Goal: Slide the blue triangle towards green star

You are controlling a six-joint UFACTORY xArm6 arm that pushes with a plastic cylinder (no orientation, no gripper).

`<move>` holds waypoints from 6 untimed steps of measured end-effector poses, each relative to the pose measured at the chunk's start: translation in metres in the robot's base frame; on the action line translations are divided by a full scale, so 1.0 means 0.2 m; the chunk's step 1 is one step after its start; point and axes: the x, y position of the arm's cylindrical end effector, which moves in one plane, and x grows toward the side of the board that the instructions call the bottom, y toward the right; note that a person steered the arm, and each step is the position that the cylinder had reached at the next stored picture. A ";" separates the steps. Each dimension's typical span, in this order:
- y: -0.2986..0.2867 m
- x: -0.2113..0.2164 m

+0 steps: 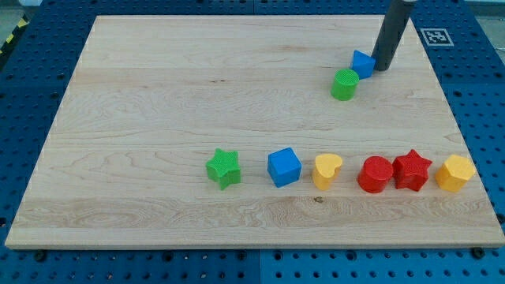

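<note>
The blue triangle (pixel 362 63) lies near the view's top right, touching a green cylinder (pixel 344 84) just below and left of it. My tip (pixel 382 67) stands right against the blue triangle's right side; the dark rod rises out of the view's top. The green star (pixel 224 167) lies far off toward the view's lower left, at the left end of a row of blocks.
To the right of the green star, in one row: a blue cube (pixel 284 166), a yellow heart (pixel 327 170), a red round block (pixel 375 174), a red star (pixel 412 170) and a yellow hexagon (pixel 455 173). The wooden board (pixel 158 95) lies on a blue pegboard table.
</note>
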 end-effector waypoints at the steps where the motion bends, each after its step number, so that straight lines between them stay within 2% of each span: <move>1: -0.15 0.02; 4: -0.48 0.00; 6: -0.66 0.19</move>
